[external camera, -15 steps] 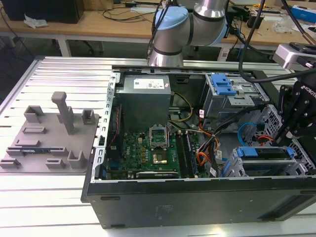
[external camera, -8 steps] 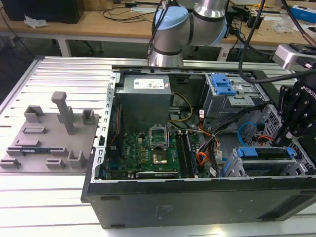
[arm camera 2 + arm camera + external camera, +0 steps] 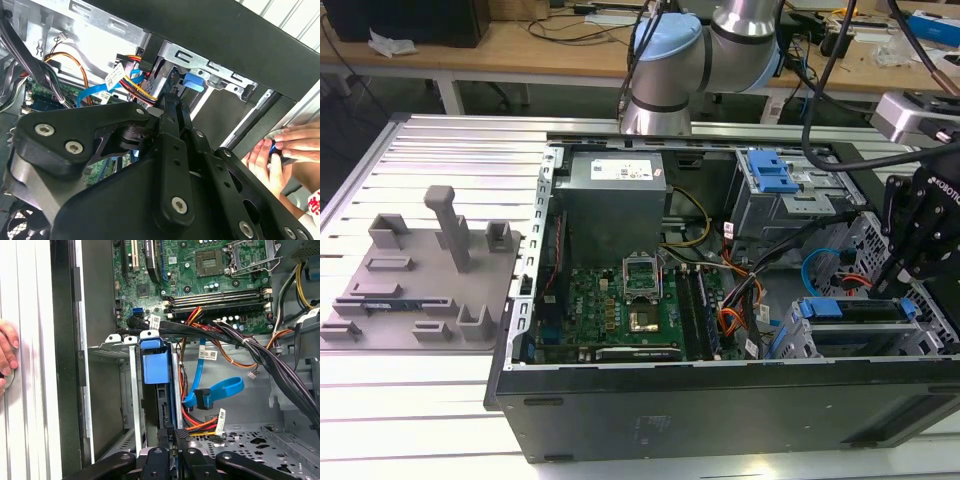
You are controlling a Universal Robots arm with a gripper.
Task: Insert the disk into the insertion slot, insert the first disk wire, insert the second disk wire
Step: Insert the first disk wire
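Looks like a wire-insertion step, with the disk already in its slot. Holds the red wire by its plug with the tool pinched nearly shut on it. Places that disk on edge inside the cage, fully in. Puts the cage, in the exterior view, at about four o'clock from the motherboard. Has the blue wire looped just beside the cage with a free-hanging plug, and the red wire at twelve o'clock of the cage. Shows a hand resting outside the case. Calls next, probably, for a straight, gentle push of the held plug into the disk's connector.
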